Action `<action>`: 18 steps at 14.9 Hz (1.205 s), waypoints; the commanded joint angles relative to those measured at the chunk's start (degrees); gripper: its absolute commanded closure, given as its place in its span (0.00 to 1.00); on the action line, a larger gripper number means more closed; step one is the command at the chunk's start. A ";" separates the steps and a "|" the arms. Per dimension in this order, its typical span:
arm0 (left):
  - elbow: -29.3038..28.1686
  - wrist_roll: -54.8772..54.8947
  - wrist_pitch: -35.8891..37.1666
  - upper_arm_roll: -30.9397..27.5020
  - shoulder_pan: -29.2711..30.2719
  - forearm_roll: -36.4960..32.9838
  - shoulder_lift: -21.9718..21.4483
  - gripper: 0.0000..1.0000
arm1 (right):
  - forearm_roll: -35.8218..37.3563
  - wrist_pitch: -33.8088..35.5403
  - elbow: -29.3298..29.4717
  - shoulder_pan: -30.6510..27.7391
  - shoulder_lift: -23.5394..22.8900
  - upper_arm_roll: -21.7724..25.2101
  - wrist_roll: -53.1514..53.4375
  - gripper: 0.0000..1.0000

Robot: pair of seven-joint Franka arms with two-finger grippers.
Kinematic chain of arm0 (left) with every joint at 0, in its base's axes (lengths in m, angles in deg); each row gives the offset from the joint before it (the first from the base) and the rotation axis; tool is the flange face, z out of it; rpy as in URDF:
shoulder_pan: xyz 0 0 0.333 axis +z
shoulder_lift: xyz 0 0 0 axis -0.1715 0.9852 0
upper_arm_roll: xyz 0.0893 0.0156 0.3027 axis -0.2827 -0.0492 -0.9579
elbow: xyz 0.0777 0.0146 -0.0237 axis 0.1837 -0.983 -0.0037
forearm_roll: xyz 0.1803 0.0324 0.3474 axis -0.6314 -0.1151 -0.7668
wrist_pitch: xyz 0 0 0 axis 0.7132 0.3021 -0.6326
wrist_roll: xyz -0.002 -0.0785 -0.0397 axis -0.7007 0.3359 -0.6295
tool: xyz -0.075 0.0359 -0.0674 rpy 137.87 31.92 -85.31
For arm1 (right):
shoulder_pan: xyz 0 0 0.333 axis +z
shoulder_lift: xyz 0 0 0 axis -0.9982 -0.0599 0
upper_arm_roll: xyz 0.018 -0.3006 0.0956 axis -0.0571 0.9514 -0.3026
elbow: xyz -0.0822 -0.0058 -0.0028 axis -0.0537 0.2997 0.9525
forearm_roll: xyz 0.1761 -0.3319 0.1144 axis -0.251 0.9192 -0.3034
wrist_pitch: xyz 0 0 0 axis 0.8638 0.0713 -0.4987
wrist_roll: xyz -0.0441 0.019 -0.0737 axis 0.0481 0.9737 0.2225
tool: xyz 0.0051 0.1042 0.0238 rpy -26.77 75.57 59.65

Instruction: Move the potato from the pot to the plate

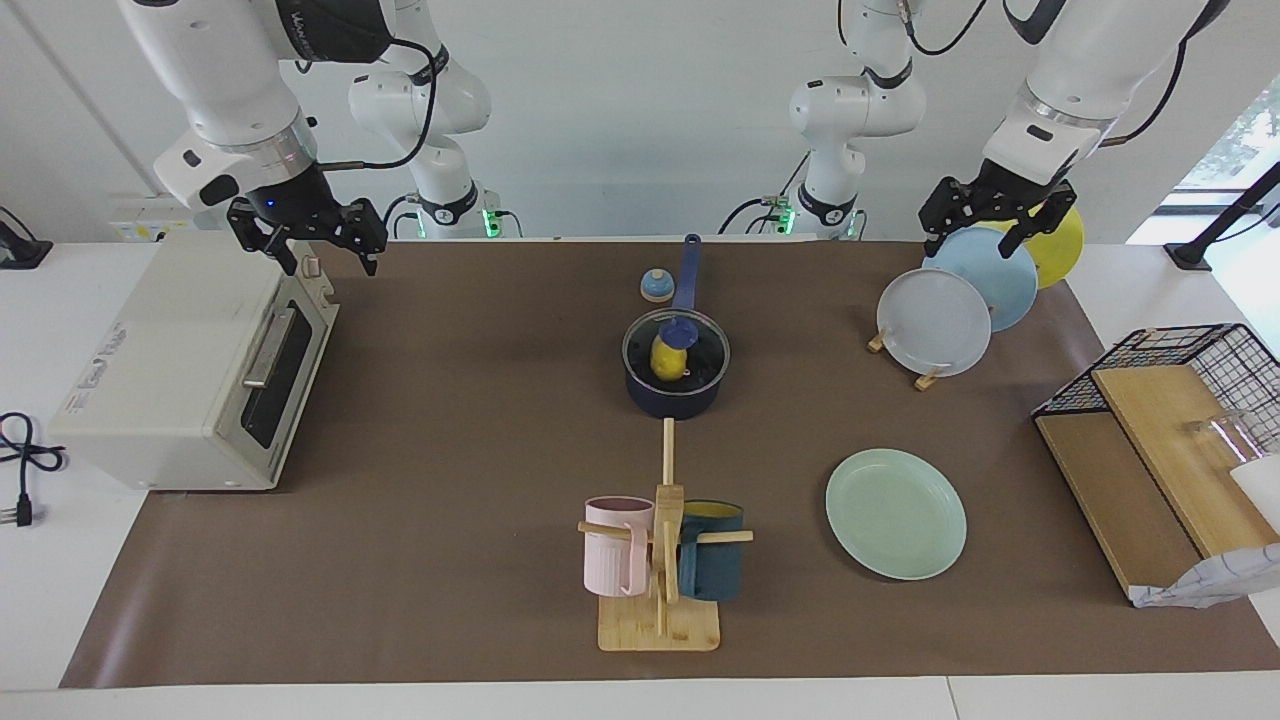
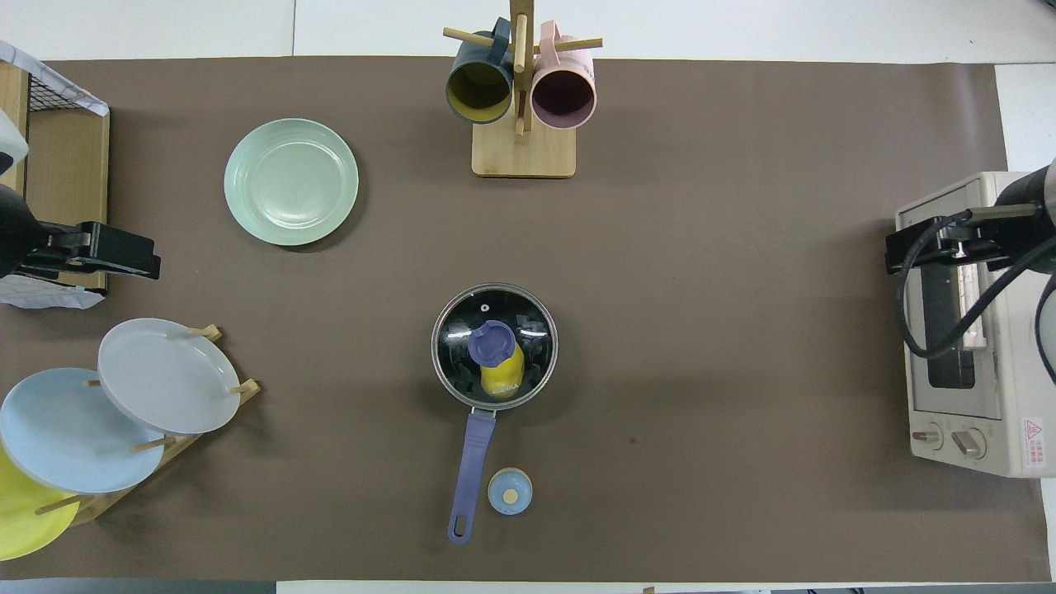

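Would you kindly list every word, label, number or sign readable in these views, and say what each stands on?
Potato: dark printed word, too blurred to read.
Toaster oven: grey lettering on its top, too blurred to read.
Toaster oven: red triangle warning sticker by the knobs; its text is too small to read.
Right arm: white lettering on the black sleeve, illegible.
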 commanded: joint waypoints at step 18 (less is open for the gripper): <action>-1.68 -0.01 -1.07 -0.32 0.55 0.64 -0.87 0.00 | -0.08 -14.32 8.07 30.40 -15.43 -1.32 29.91 0.00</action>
